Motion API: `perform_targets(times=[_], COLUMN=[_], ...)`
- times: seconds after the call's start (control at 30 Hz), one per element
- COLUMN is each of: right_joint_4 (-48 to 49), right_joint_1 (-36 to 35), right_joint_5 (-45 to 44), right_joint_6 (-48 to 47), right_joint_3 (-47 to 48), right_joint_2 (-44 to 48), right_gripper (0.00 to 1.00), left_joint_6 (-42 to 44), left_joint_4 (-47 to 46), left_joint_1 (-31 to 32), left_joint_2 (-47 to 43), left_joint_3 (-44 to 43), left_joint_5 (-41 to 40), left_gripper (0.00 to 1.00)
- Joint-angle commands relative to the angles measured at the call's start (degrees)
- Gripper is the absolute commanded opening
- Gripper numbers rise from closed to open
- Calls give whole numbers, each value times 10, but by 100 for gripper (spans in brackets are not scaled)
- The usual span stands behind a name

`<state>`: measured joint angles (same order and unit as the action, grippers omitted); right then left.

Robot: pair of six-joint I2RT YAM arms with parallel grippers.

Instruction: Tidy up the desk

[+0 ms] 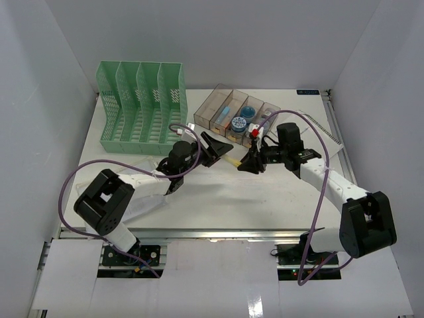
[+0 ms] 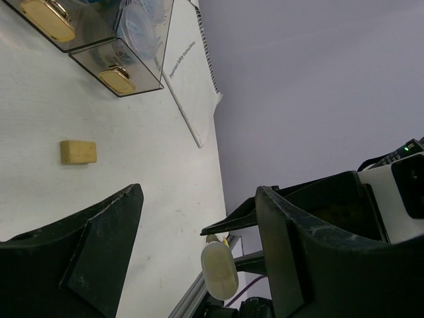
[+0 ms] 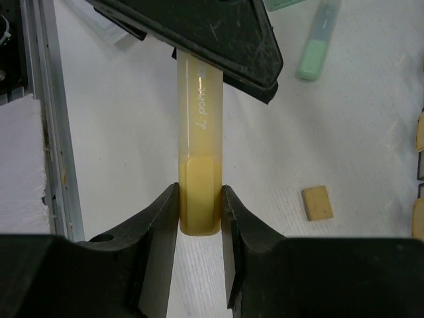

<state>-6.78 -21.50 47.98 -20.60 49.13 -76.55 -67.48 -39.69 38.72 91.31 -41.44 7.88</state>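
Over the white table [image 1: 218,195] beneath both arms, the right pincer [image 3: 199,199] grips one end of a yellow marker [image 3: 199,126] whose length points into the left pincer [image 1: 215,147], jaws apart around the other end.

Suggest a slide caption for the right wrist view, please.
Right gripper clamps a yellow highlighter over the desk, its far end at the left gripper.
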Motion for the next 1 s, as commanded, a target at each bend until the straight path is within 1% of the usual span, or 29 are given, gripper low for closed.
perform_targets(times=[0.0, 0.07, 0.2, 0.27, 0.47, 0.53, 0.6, 0.67, 0.7, 0.73, 0.77, 0.8, 0.83, 0.87, 0.9, 0.97], right_joint_4=[87, 108, 137, 141, 175, 179, 182, 184, 184, 184, 183, 181, 177, 166, 148, 107], right_joint_1=[0, 0, 0, 0, -1, -1, -1, 0, 0, 0, 0, 1, 1, 1, 2, 9], right_joint_5=[-5, -23, -73, -87, -107, -109, -110, -107, -107, -99, -91, -82, -71, -67, -57, -31], right_joint_6=[75, 99, 143, 151, 175, 175, 175, 173, 173, 167, 163, 157, 147, 129, 105, 56], right_joint_3=[-22, -28, -39, -42, -58, -60, -61, -62, -62, -62, -62, -61, -60, -59, -54, -40], right_joint_2=[13, 18, 20, 20, 25, 25, 25, 25, 25, 25, 25, 26, 28, 30, 33, 41], right_gripper=[8, 8, 8, 8, 9, 11, 13, 18, 19, 31, 46, 60, 67, 82, 88, 90], left_joint_6=[-7, -7, -2, 7, 25, 31, 37, 49, 57, 66, 77, 91, 108, 122, 146, 210], left_joint_4=[-36, -39, -33, -26, -2, 5, 15, 28, 29, 42, 56, 68, 77, 100, 125, 183], left_joint_1=[15, 20, 28, 28, 29, 29, 29, 29, 29, 29, 29, 29, 28, 26, 22, 8], left_joint_2=[9, 17, 23, 21, 16, 16, 18, 21, 21, 23, 24, 25, 25, 23, 21, 18], left_joint_3=[-31, -38, -51, -60, -75, -76, -83, -94, -95, -105, -111, -117, -126, -139, -153, -182], left_joint_5=[-18, -21, -35, -39, -47, -48, -47, -41, -39, -38, -36, -35, -37, -39, -45, -64], left_gripper=[70, 64, 58, 53, 44, 39, 29, 20, 19, 14, 10, 8, 6, 4, 3, 2])
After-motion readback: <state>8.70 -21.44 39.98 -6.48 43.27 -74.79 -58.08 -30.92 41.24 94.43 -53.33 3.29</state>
